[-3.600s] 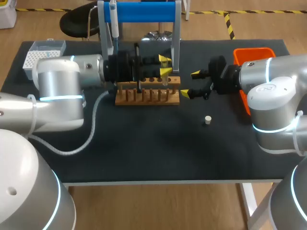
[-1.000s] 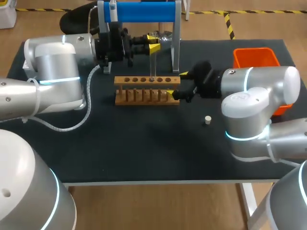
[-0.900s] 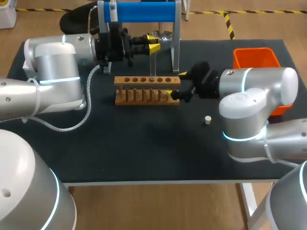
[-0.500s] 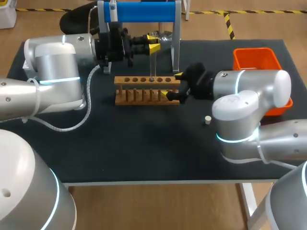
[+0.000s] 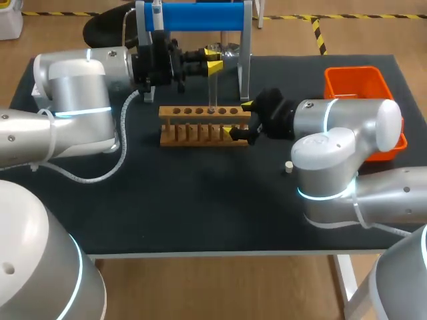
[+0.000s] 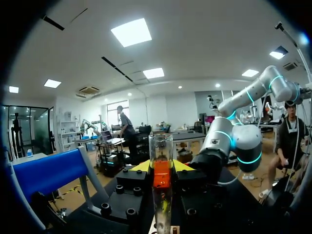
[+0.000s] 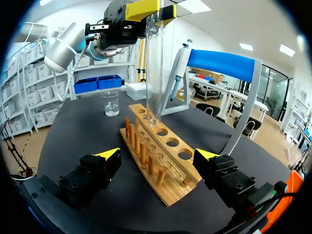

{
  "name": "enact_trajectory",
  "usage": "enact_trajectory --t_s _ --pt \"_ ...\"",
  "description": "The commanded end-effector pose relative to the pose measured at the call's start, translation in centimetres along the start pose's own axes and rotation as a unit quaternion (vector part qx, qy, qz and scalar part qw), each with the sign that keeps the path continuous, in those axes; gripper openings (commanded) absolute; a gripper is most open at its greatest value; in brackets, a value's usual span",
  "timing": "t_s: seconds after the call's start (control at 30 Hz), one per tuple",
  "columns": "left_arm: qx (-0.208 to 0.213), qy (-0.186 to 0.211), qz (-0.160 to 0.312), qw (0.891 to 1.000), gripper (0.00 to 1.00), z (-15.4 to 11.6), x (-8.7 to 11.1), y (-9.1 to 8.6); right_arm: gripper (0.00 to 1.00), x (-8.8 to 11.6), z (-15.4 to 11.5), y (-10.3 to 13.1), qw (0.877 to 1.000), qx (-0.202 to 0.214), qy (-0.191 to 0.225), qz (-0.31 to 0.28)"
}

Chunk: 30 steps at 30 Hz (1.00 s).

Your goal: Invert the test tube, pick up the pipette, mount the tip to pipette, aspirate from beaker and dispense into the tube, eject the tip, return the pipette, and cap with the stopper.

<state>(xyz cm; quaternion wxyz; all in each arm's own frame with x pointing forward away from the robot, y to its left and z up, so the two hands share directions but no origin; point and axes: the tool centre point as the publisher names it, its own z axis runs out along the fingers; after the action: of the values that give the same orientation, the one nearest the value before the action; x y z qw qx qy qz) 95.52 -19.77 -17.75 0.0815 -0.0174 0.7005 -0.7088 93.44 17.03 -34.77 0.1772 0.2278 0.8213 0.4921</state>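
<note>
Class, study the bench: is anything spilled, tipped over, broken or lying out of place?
Nothing stands out. The clear glass test tube hangs upright in the left hand, its lower end at the wooden tube rack, which sits flat; the small white stopper lies alone on the black table.

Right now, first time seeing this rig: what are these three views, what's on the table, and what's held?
It is a robot with two arms at a black table. The head view looks down from above and behind; each round view comes from a camera on one arm's wrist. On the table: a wooden test tube rack, a small white stopper, an orange bin, a blue-topped stand with a pipette hanging on it, and a glass beaker. The left gripper is shut on a glass test tube, held upright with its lower end at a rack hole. The right gripper is open, its fingers on either side of the rack's end, holding nothing.
</note>
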Motion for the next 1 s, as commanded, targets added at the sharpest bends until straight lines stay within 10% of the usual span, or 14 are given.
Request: enact_trajectory --t_s 0.03,1.0 --pt "-0.001 0.002 -0.001 1.000 0.00 0.0 -0.1 0.0 1.00 0.2 0.0 -0.1 1.000 -0.004 -0.004 0.000" --pt "-0.011 0.003 -0.005 1.000 0.00 0.3 -1.6 0.5 1.00 0.2 0.0 -0.1 1.000 -0.004 -0.004 0.000"
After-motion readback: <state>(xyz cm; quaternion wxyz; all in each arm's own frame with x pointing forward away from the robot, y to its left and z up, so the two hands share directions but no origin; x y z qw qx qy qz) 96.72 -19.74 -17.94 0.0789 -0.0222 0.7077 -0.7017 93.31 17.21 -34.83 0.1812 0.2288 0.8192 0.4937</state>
